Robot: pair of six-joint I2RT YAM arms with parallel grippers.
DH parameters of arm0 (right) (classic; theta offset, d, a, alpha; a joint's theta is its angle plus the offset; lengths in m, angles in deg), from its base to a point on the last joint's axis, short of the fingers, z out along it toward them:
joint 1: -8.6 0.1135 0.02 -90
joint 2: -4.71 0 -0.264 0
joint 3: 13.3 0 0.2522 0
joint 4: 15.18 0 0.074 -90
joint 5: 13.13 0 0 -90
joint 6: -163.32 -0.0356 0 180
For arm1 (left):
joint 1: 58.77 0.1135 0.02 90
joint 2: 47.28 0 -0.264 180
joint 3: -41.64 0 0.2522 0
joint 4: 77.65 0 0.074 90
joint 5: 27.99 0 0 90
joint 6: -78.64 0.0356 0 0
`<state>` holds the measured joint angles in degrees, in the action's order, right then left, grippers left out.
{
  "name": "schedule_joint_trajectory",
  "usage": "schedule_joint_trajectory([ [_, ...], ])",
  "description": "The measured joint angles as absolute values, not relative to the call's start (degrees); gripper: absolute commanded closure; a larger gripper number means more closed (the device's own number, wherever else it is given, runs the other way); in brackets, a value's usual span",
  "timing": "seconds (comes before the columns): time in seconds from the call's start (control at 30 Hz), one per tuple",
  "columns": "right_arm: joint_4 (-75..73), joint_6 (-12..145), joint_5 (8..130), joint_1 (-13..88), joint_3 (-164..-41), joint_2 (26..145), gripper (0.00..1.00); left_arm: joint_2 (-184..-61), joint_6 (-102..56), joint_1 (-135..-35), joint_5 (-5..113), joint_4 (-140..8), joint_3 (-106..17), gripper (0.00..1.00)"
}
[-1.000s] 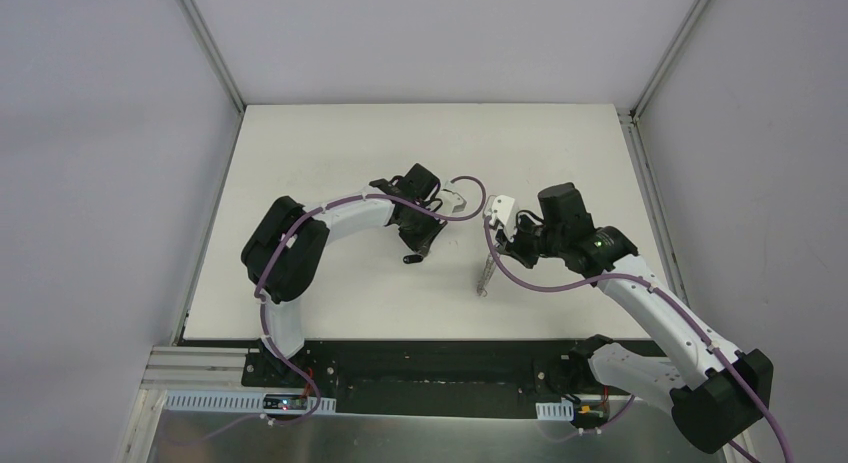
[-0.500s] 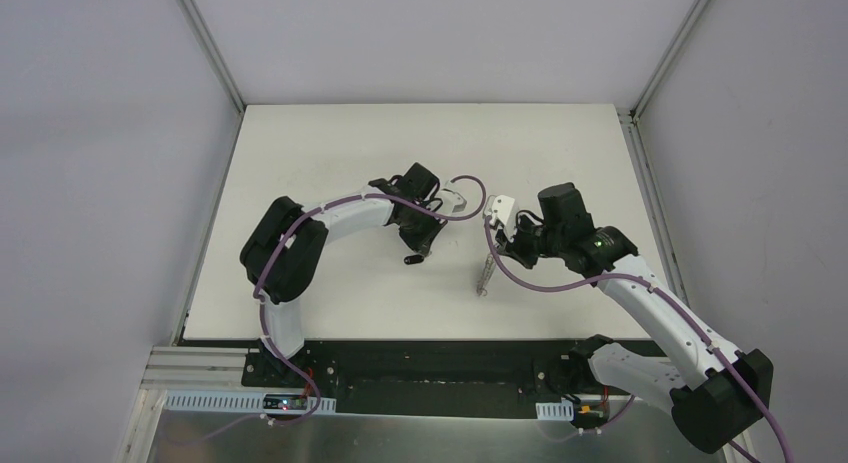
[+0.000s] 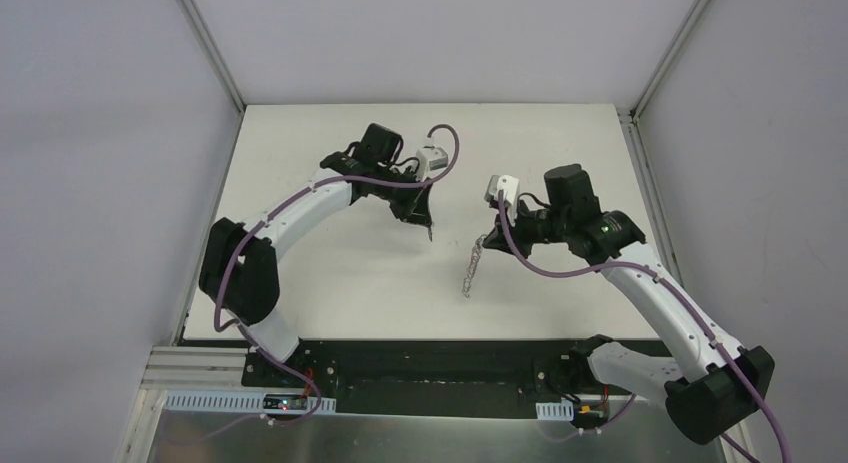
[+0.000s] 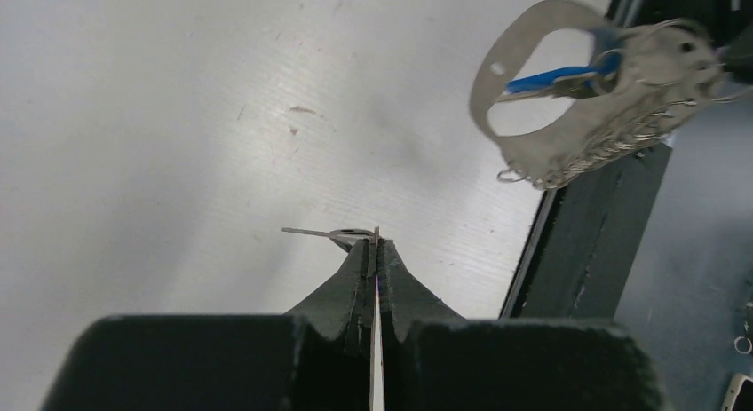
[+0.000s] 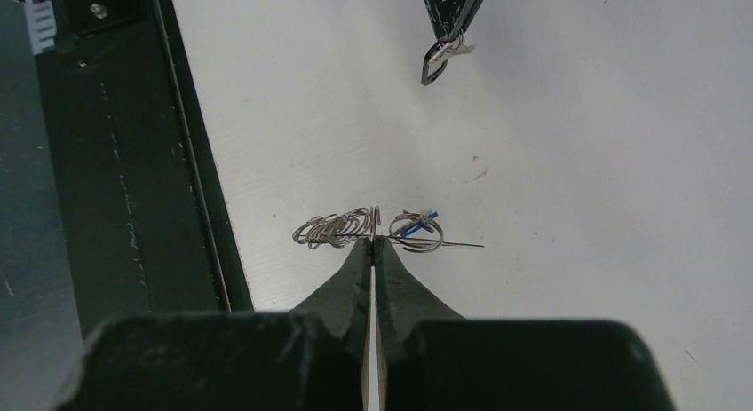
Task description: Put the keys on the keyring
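Observation:
My left gripper (image 3: 427, 221) (image 4: 375, 244) is shut on the black-headed key (image 3: 429, 234) and holds it above the table. Its blade (image 4: 320, 233) sticks out left of the tips in the left wrist view. The right wrist view shows this key (image 5: 435, 63) hanging from the left fingers (image 5: 453, 7). My right gripper (image 3: 497, 229) (image 5: 374, 241) is shut on the keyring (image 3: 472, 268), a pale oval loop (image 4: 524, 47) that dangles down-left. The blue-tagged key (image 4: 546, 76) (image 5: 424, 222) hangs on it beside the row of clips (image 5: 336, 228). The two grippers are apart.
The white table (image 3: 330, 273) is walled by white panels on three sides. A black rail (image 3: 420, 358) (image 5: 115, 162) runs along the near edge, by the arm bases. The right arm's body is dark at the top right of the left wrist view (image 4: 710, 20).
My left gripper has lifted the black-headed key off the table and swung up and back. My right gripper has risen a little and the keyring now hangs further left.

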<state>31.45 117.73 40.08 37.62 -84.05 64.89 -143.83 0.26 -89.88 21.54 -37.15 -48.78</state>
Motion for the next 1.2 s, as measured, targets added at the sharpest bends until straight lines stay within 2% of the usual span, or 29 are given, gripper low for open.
schedule_joint_trajectory([
  [0.5, 30.8, 110.2, 26.3, 36.9, -92.5, 75.4, 1.0, -131.4, -0.9, -89.5, 4.8, -43.9, -47.6, 1.0],
  [0.77, 27.9, 104.5, 18.7, 36.9, -94.3, 79.8, 1.0, -127.4, 2.3, -90.3, 2.6, -43.4, -45.4, 1.0],
  [1.2, 25.2, 100.8, 11.2, 37.6, -94.4, 82.7, 1.0, -125.3, 15.8, -94.1, 3.6, -32.2, -47.4, 1.0],
])
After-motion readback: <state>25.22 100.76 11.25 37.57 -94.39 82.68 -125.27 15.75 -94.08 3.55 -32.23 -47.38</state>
